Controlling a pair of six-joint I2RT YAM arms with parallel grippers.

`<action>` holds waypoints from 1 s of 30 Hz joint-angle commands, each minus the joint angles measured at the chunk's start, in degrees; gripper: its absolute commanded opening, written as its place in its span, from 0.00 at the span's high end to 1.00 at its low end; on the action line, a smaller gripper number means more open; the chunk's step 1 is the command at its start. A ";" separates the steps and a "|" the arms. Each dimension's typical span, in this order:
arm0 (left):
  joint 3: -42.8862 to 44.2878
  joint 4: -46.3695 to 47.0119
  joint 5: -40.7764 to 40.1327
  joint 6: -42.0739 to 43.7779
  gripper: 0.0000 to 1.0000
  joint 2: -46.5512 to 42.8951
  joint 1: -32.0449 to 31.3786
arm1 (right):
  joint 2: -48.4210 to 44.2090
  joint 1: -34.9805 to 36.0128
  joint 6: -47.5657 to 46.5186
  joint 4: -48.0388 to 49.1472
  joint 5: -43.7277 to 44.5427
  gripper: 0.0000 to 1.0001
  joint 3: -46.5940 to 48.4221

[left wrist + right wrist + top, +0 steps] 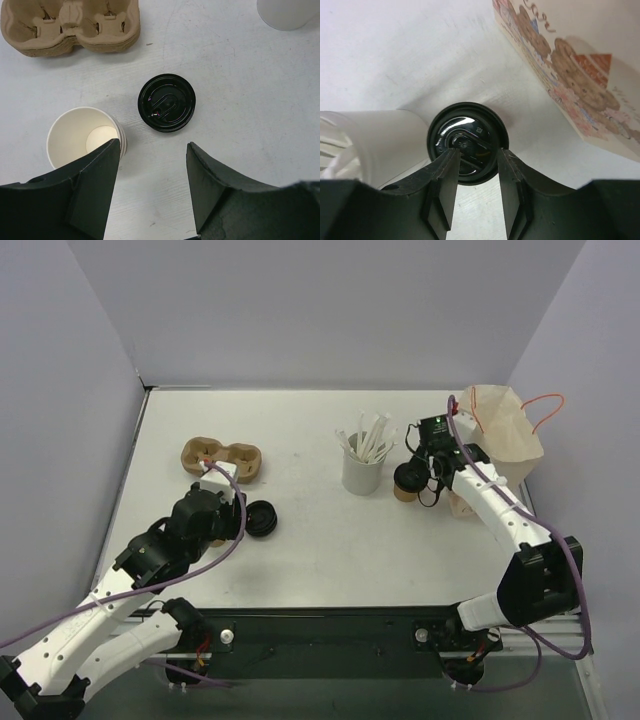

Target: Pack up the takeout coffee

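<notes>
The takeout coffee (406,482), a small brown cup with a black lid, stands right of the white cup. In the right wrist view I look straight down on its lid (470,131). My right gripper (416,476) (476,152) hovers over the lid with its jaws apart, narrower than the lid, holding nothing. The paper bag (505,425) with orange handles stands at the back right, and its printed side (570,75) is close beside the coffee. My left gripper (238,520) (152,147) is open and empty at the front left.
A loose black lid (166,102) (260,520) lies just ahead of the left fingers. A lidless paper cup (82,137) stands by the left finger. A brown cup carrier (222,457) (70,25) lies behind. A white cup of stirrers (363,470) (375,142) stands left of the coffee.
</notes>
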 commanded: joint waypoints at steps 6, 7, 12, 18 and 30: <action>0.28 2.00 -0.37 1.30 0.35 -0.58 -1.32 | -9.92 -0.10 -21.39 -9.03 -18.43 0.64 12.29; 0.20 2.00 -0.29 1.30 0.35 -0.76 -1.41 | -10.88 -0.01 -23.33 -9.82 -20.89 0.62 13.17; 0.02 2.18 0.15 1.56 0.35 -1.02 -1.41 | -17.30 -0.28 -31.41 -12.99 -15.07 0.55 20.36; 0.02 2.27 0.51 1.65 0.35 -0.85 -1.59 | -17.05 -4.22 -39.60 -13.08 -7.30 0.20 24.60; -0.16 2.53 1.56 1.74 0.35 -0.58 -1.59 | -7.56 -19.34 -48.21 -16.25 -27.23 0.15 25.84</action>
